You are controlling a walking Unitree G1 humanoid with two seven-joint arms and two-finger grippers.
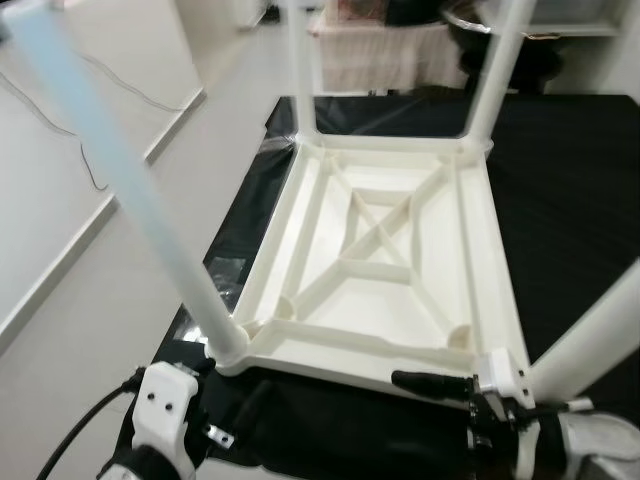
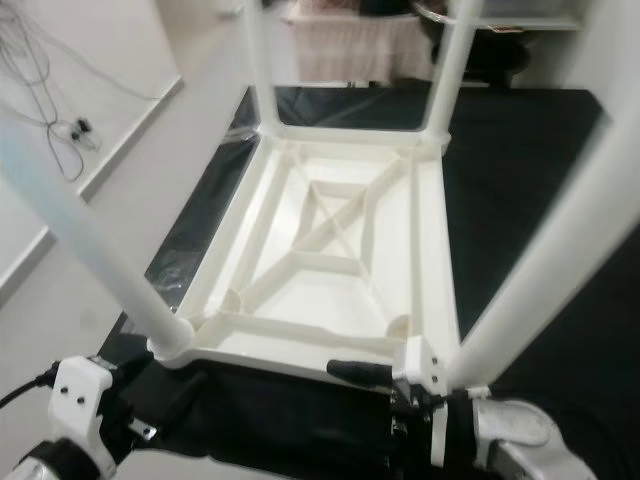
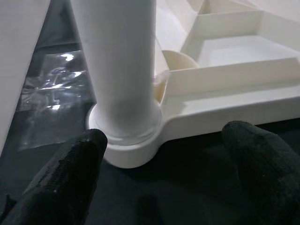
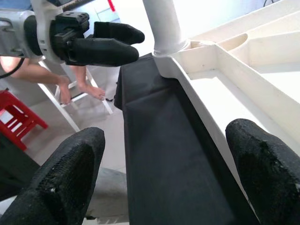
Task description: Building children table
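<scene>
The left gripper (image 3: 159, 187) sits low at the near left corner of the table (image 1: 385, 250), its two black fingers (image 3: 70, 173) spread wide apart with nothing between them; just ahead of the open jaws stands the near left leg (image 3: 119, 65), a white tube seated in its round socket (image 3: 129, 147) at the table's corner; the fingertips are close to the socket, though whether they touch it cannot be told from this angle; beyond the left finger lies a crumpled sheet of clear plastic (image 3: 51, 89) on the black cloth (image 1: 570, 200).

The table lies upside down on that cloth, its white underside facing up, with crossed ribs (image 1: 375, 240) running between the corners; four legs point upward, the two far legs (image 1: 500, 70) at the back edge and the near ones rising past the camera; a dark cable (image 2: 60, 130) hangs against the white wall well to the left.

The right gripper (image 4: 173, 178) is at the near right corner, beside the near right leg (image 1: 590, 345); its fingers (image 4: 70, 178) are also wide apart and hold nothing; between the open jaws stretches the black cloth, with the table's near rim (image 4: 220, 117) running just inside the right finger; across the gap, ahead of the jaws, the left gripper shows beside the near left leg; behind it a person's bare foot (image 4: 91, 91) rests on the floor near a red stool (image 4: 18, 119).
</scene>
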